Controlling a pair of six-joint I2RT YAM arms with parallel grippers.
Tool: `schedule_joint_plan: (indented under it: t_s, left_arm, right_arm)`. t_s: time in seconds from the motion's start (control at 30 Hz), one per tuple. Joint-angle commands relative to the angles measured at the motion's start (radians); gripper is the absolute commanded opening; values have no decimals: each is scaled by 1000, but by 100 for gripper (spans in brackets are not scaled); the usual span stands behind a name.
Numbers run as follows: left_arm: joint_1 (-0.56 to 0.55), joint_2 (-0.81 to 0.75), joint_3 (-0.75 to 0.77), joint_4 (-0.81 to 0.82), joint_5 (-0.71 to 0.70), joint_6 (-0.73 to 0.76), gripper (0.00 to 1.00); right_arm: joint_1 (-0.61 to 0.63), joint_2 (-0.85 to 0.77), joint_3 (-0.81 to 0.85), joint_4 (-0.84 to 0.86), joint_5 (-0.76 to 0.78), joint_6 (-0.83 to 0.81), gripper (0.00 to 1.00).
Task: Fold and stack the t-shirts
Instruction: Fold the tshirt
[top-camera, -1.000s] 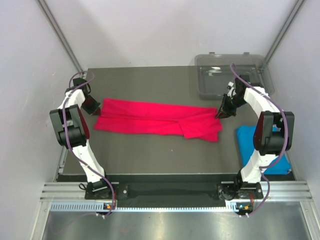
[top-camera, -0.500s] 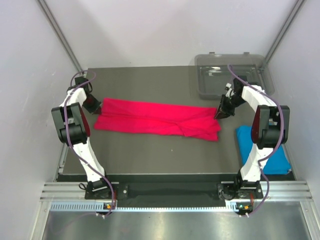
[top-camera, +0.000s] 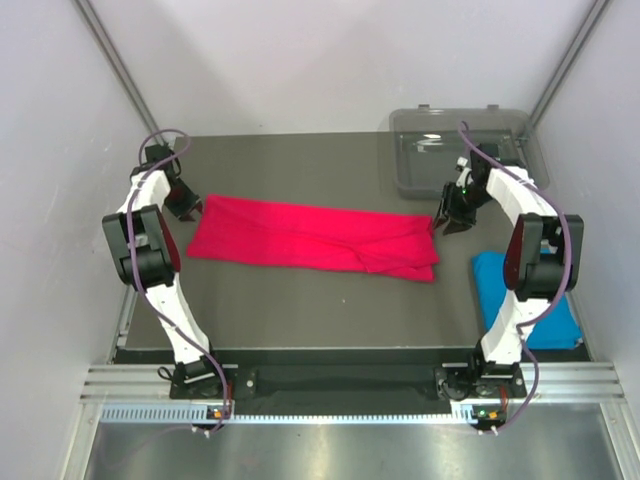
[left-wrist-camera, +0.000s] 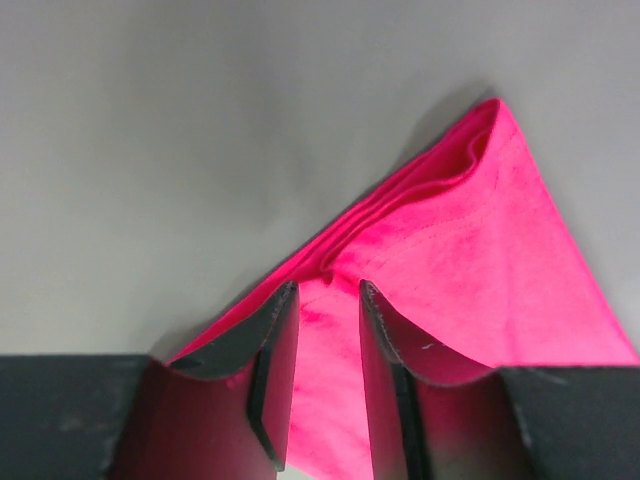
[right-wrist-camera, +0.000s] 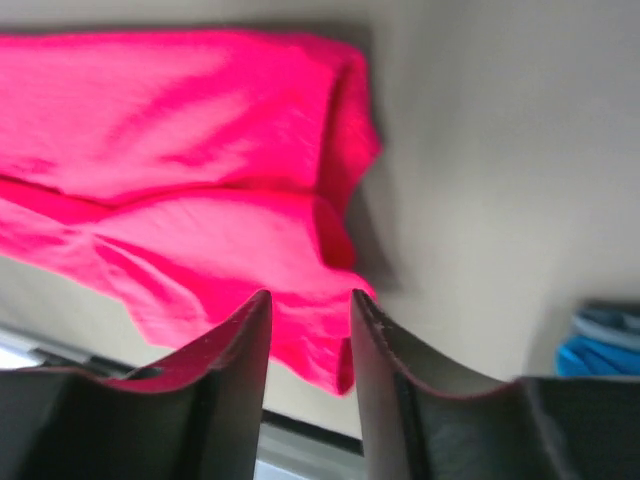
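2 shirts are on the tabletop (top-camera: 300, 310). The blue t-shirt (top-camera: 492, 285) sits folded at the lower right of the overhead view, and the crimson t-shirt (top-camera: 310, 235) lies as a long folded strip across the middle. From where I stand the worry is a snag: the layered cloth at either end could catch a fingertip on lifting and drag the fold open. The left gripper (left-wrist-camera: 327, 290) is at the strip's left corner and the right gripper (right-wrist-camera: 308, 296) at its right end. Both have jaws partly spread just over the cloth, pinching nothing I can see.
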Motion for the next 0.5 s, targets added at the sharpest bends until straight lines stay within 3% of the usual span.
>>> schedule_joint_plan:
  t_s: [0.0, 0.23, 0.33, 0.47]
  left_arm:
    - [2, -150, -51, 8, 9, 24, 36]
    - [5, -417, -380, 81, 84, -19, 38]
    - [9, -486, -477, 123, 123, -17, 36]
    - [12, -467, -502, 153, 205, -25, 34]
  right_arm:
    - [-13, -171, -100, -22, 62, -27, 41]
    - [-13, -405, -425, 131, -52, 45, 45]
    - [-13, -437, -502, 191, -150, 81, 40]
    - [-13, -445, -559, 236, -159, 85, 32]
